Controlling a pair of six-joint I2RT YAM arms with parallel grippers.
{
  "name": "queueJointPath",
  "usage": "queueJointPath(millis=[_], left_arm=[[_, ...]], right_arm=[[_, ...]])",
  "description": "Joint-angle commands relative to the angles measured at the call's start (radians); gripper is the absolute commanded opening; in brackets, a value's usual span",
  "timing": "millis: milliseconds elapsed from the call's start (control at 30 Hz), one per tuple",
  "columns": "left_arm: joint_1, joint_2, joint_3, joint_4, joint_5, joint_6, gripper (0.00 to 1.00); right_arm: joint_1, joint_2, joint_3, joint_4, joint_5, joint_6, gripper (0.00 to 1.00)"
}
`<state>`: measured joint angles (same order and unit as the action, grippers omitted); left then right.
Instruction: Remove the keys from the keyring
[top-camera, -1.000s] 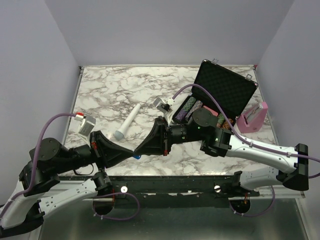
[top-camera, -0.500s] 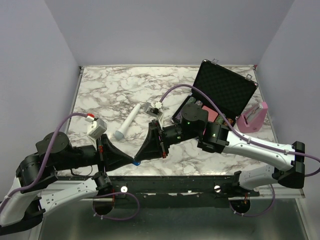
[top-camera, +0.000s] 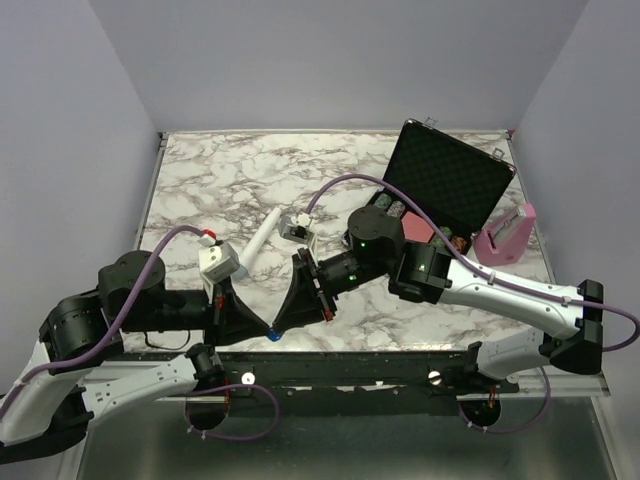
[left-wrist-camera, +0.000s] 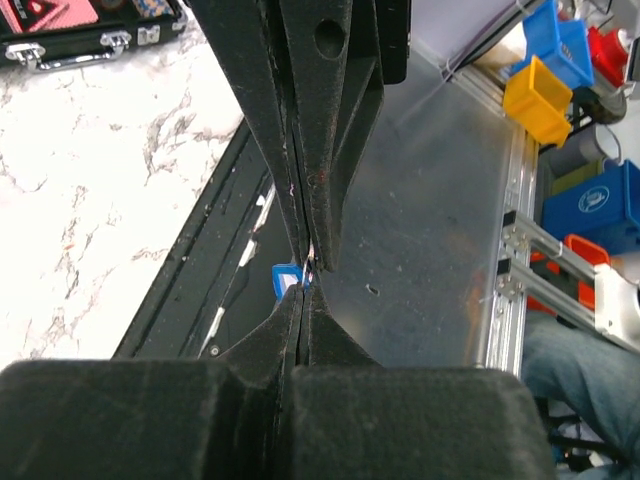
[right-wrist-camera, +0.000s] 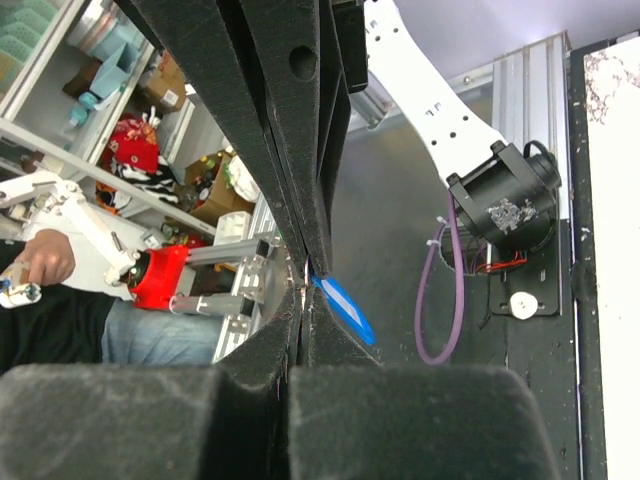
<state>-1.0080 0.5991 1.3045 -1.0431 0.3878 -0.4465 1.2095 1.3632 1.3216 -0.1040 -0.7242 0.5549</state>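
My fingertips are hiding the keyring, and I cannot tell which claw is pinching what. My left claw (left-wrist-camera: 301, 298) and right claw (right-wrist-camera: 304, 298) are meeting tip to tip, both squeezed fully closed, with one blue key (left-wrist-camera: 287, 278) tag sticking out right at their tips.

The top view is bright and evenly lit by diffuse light from above: the worktop (top-camera: 200, 180) shows a faint sheen without hard glare, the arms (top-camera: 500, 290) cast only soft shadows on it, and focus is sharp across the frame. In both wrist views the black left tool (left-wrist-camera: 303, 288) and right tool (right-wrist-camera: 303, 296) render dark with little detail and are blurred at the bottom edge, closest to the lens. The background behind them is brighter, with rails (left-wrist-camera: 540, 250) skewed toward the corners and a hazy reflection on the sheet (left-wrist-camera: 420, 200).
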Motion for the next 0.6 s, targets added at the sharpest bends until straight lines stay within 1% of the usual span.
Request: queueJointPath(millis=[0, 167, 400, 567], left_arm=[[0.002, 0.059, 0.027, -0.02, 0.036, 0.078, 0.0], [0.002, 0.091, 0.019, -0.037, 0.068, 0.117, 0.0], [0.002, 0.152, 0.052, -0.092, 0.042, 0.19, 0.0], [0.002, 0.197, 0.079, -0.127, 0.029, 0.239, 0.0]], right_arm=[[0.01, 0.028, 0.031, -0.051, -0.072, -0.012, 0.01], [0.01, 0.043, 0.041, -0.079, -0.103, -0.019, 0.01], [0.01, 0.077, 0.056, -0.144, -0.112, -0.049, 0.01], [0.01, 0.099, 0.054, -0.152, -0.122, -0.05, 0.01]])
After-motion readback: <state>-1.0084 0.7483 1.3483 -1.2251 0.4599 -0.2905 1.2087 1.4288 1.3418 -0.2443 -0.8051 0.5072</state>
